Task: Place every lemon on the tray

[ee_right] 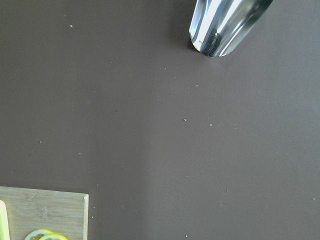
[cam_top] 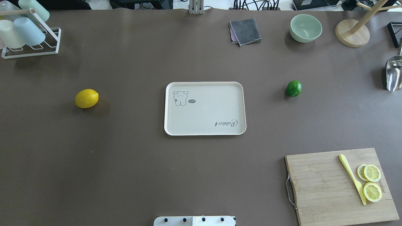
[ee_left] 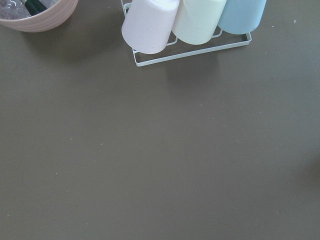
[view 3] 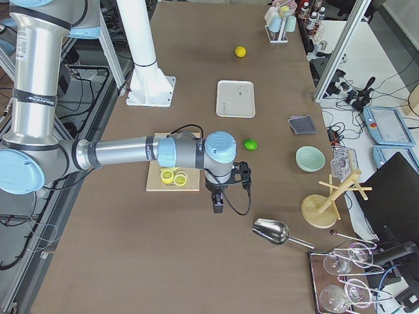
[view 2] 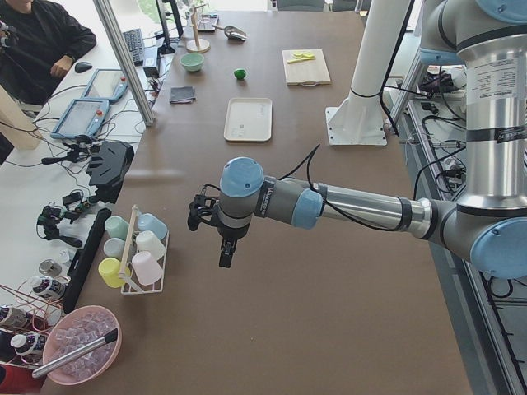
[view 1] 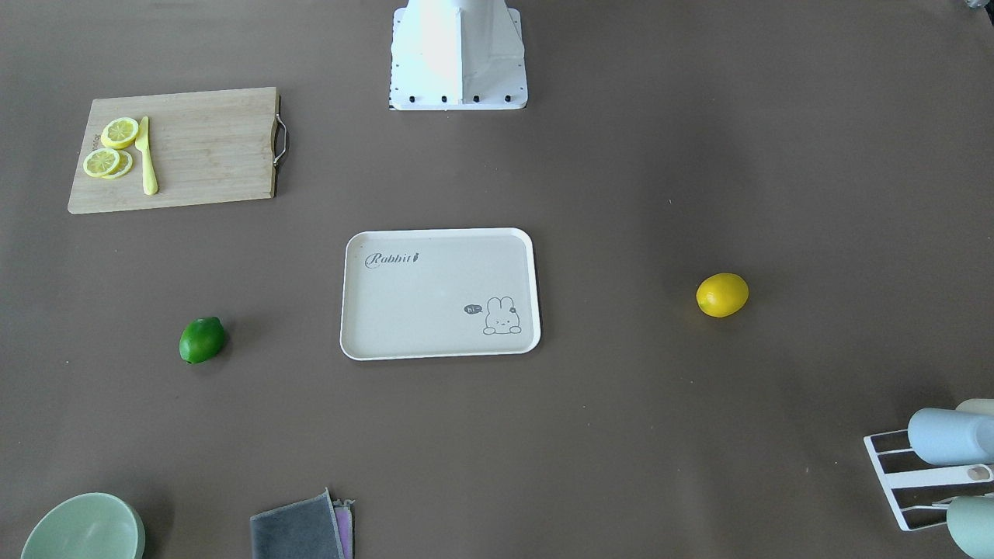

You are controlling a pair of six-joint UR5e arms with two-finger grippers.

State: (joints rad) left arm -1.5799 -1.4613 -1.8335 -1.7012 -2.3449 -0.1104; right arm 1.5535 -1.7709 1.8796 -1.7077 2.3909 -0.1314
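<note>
The cream-white tray (cam_top: pixel 207 106) printed "Rabbit" lies mid-table with nothing on it; it also shows in the front view (view 1: pixel 435 303). The yellow lemon (cam_top: pixel 86 98) lies on the table on the robot's left of the tray, also seen in the front view (view 1: pixel 722 295). The green lemon (cam_top: pixel 293 88) lies on the robot's right of it, also seen in the front view (view 1: pixel 203 340). My left gripper (view 2: pixel 224 255) hovers beside the cup rack, far from both. My right gripper (view 3: pixel 218 205) hovers past the cutting board. I cannot tell whether either is open or shut.
A wooden cutting board (cam_top: pixel 323 185) with lemon slices (cam_top: pixel 372 182) and a yellow knife (cam_top: pixel 351 177) lies near right. A cup rack (cam_top: pixel 28 34) stands far left. A grey cloth (cam_top: pixel 245 31), green bowl (cam_top: pixel 306 28), wooden stand (cam_top: pixel 351 33) and metal scoop (cam_top: pixel 394 72) line the far right.
</note>
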